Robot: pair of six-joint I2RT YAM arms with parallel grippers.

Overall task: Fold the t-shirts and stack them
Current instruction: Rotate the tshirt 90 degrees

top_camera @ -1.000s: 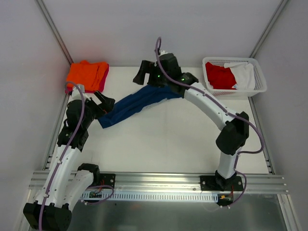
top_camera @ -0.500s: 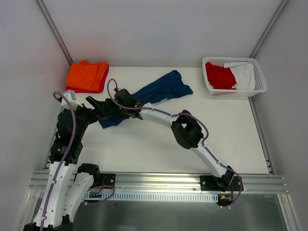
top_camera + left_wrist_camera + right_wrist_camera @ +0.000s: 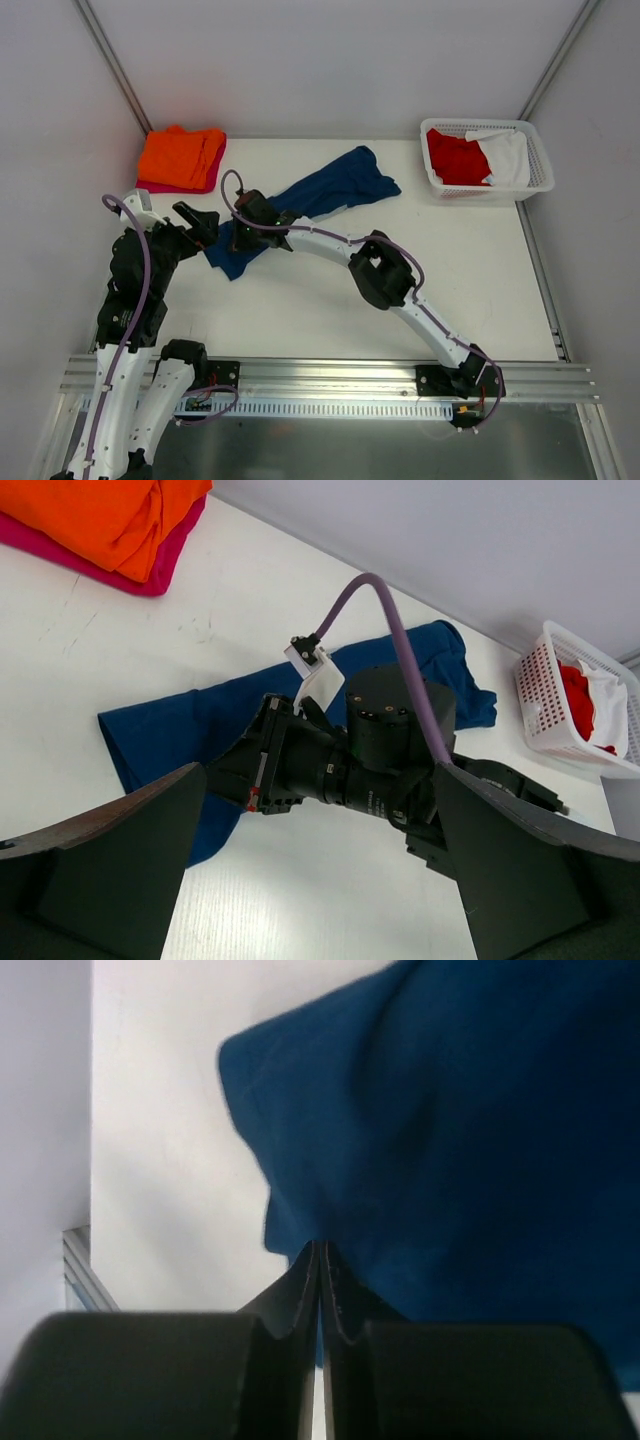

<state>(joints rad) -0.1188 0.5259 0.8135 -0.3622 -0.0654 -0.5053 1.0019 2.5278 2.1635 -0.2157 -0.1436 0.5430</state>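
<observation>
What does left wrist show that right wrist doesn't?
Only left wrist: orange t-shirt stacked on pink t-shirt, basket holding red t-shirt and white t-shirt, right arm's wrist, open left gripper. Only right wrist: right gripper closed on the cloth's edge, seen close up. Both: navy t-shirt on the white table.

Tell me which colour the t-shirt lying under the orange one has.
It is a magenta-pink t-shirt under the orange t-shirt; best seen in the left wrist view.

Navy blue t-shirt (image 3: 340, 180), orange t-shirt (image 3: 180, 155), magenta-pink t-shirt (image 3: 170, 558), red t-shirt (image 3: 458, 158), white t-shirt (image 3: 508, 158), white basket (image 3: 470, 193)
</observation>
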